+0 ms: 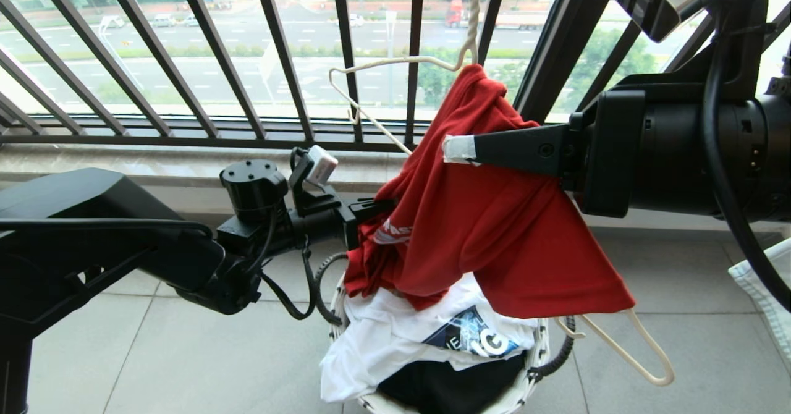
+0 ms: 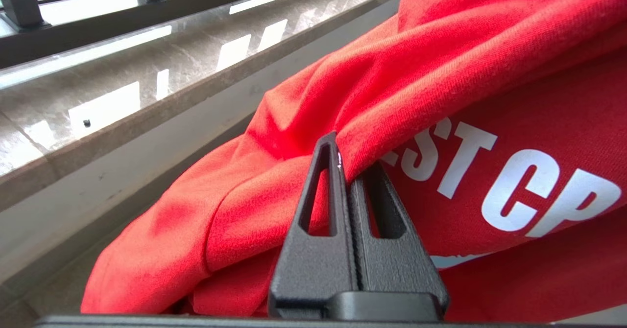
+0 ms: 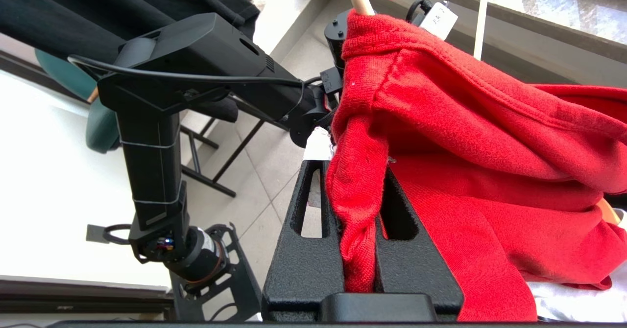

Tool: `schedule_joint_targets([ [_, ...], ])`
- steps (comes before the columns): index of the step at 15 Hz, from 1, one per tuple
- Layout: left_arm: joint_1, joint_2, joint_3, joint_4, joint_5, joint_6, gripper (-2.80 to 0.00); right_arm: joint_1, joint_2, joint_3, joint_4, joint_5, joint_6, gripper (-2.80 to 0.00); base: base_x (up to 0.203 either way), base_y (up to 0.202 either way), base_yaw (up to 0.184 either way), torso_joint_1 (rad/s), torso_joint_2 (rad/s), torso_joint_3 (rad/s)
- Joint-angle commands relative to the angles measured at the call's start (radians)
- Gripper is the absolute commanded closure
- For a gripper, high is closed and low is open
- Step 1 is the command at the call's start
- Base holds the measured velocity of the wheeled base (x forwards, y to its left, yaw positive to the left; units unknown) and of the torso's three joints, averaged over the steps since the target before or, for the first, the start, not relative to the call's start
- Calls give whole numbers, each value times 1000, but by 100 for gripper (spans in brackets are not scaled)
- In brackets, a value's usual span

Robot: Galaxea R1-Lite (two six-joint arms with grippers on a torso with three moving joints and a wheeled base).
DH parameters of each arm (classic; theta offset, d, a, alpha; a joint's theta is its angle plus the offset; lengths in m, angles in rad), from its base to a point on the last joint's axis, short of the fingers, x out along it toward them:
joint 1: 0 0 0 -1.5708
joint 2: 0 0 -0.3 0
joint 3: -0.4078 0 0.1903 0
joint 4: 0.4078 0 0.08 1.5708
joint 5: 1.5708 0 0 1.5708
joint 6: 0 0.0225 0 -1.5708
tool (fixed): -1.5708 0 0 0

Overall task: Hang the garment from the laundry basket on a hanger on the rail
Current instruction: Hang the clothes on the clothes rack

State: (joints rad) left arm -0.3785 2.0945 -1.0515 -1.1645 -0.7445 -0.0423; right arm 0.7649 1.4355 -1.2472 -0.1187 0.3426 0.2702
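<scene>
Red printed T-shirt (image 1: pixel 494 228) drapes crumpled over a cream wire hanger (image 1: pixel 395 65), suspended above the white woven laundry basket (image 1: pixel 531 371) holding other shirts.

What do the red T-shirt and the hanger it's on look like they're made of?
Red T-shirt: soft matte knit, likely cotton or a blend; it drapes in folds, with fine weave and stitched seams visible up close. Hanger: thin cream rod, smooth; coated wire or plastic, hard to tell.
</scene>
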Motion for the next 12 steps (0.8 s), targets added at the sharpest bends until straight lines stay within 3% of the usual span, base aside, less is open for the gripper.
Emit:
schedule_joint_targets([
  [1, 0, -16, 1, -5, -3, -2, 0, 1, 2, -1, -1, 4, 1, 0, 0, 0, 0, 0, 0, 0],
  [4, 0, -136, 50, 40, 12, -24, 0, -1, 10, -3, -2, -7, -2, 0, 0, 0, 0, 0, 0, 0],
  [7, -1, -374, 91, 247, 76, -32, 0, -27, 42, -24, -4, -20, -3, 0, 0, 0, 0, 0, 0, 0],
  [9, -31, -549, 101, 437, 161, -32, 0, -55, 64, -42, -4, -22, -2, 0, 0, 0, 0, 0, 0, 0],
  [12, -165, -698, 78, 903, 356, -10, 0, -74, 100, -67, -4, -50, -3, 0, 0, 0, 0, 0, 0, 0],
])
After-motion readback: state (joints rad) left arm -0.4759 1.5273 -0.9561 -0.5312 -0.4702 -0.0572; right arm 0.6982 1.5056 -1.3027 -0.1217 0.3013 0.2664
